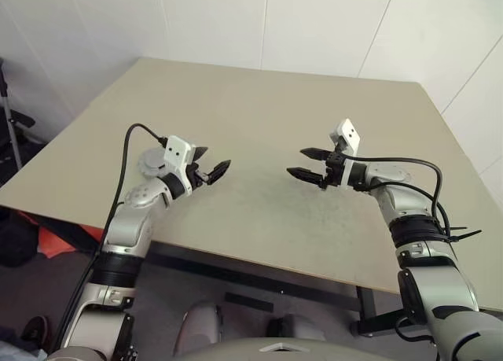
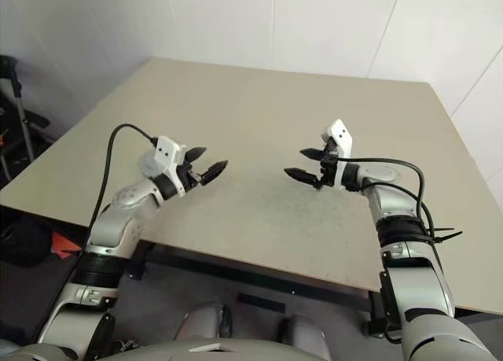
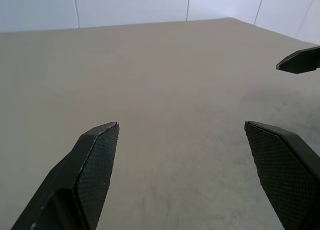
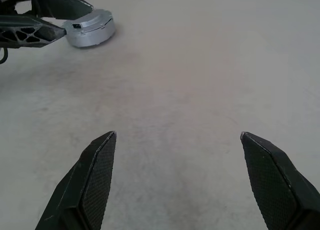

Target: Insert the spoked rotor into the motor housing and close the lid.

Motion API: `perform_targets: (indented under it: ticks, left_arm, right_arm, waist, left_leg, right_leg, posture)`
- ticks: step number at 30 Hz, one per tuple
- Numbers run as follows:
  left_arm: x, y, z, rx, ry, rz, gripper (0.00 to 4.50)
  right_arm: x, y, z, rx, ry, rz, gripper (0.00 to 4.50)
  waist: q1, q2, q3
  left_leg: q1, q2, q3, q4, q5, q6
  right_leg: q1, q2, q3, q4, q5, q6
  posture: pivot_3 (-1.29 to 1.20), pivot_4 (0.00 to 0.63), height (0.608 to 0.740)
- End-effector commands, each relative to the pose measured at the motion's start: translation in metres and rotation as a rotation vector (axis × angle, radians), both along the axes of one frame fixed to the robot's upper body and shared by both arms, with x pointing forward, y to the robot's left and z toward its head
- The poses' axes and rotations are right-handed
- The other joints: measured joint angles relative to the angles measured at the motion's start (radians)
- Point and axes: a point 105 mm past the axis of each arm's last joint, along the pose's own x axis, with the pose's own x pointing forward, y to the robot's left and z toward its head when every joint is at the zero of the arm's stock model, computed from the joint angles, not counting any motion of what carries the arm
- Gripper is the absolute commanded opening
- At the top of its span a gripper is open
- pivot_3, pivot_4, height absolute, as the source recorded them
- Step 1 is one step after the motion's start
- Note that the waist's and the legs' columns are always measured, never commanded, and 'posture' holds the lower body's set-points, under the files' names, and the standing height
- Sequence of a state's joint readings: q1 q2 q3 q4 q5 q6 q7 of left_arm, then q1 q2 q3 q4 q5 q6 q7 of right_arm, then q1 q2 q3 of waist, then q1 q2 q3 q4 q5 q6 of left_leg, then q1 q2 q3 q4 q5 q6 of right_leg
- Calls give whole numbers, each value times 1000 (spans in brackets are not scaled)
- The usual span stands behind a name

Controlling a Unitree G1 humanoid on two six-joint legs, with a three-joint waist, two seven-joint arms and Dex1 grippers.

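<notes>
Jaws on both arms stand wide apart and hold nothing: the left gripper (image 1: 214, 160) and the right gripper (image 1: 297, 161) hover just above the bare surface (image 1: 259, 101), tips turned toward each other with a gap between them. From the right wrist I see a round silver-grey puck lying flat on the surface just beyond the left gripper's fingers, apart from them. I read it as the motor housing (image 4: 95, 38) with the lid (image 4: 89, 23) seated on top, a small dark tab showing on its upper face. From the head it is partly hidden behind the left wrist. I judge the spoked rotor is shut inside, which I cannot confirm. Both arms seem parked clear so the assembly sits undisturbed, and the job looks finished or nearly so.
</notes>
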State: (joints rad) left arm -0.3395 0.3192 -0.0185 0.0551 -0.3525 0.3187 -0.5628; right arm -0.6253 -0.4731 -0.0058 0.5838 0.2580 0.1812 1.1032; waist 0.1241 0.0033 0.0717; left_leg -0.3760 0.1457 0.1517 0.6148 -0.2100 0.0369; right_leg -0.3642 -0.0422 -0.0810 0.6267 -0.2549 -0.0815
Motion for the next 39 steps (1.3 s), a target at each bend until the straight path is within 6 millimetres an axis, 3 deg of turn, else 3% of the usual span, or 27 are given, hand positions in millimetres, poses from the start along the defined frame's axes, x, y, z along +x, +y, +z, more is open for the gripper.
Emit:
perform_targets:
  ticks: [1,16,22,39]
  left_arm:
    - [0,2,16,-11,-56,6,4270]
    - [-2,4,16,-8,-57,32,4270]
    - [-3,-4,14,-26,-53,27,4270]
    - [0,-16,9,-11,-47,5,4270]
  right_arm:
    - [3,6,12,14,-60,4,4497]
    - [5,13,12,24,-94,-21,4497]
    - [18,10,17,22,-128,-113,4497]
    - [23,13,22,19,-161,-160,4497]
  waist:
    - [0,0,0]
    - [0,0,0]
    - [-1,0,0]
    - [-1,0,0]
  left_leg:
    - [0,0,0,0,0,0]
    - [0,0,0,0,0,0]
    - [0,0,0,0,0,0]
    - [0,0,0,0,0,0]
  right_leg:
    - [0,0,0,0,0,0]
    - [0,0,0,0,0,0]
    - [0,0,0,0,0,0]
    - [0,0,0,0,0,0]
  posture:
    - [0,0,740]
    - [0,0,740]
    - [0,0,740]
    - [0,0,740]
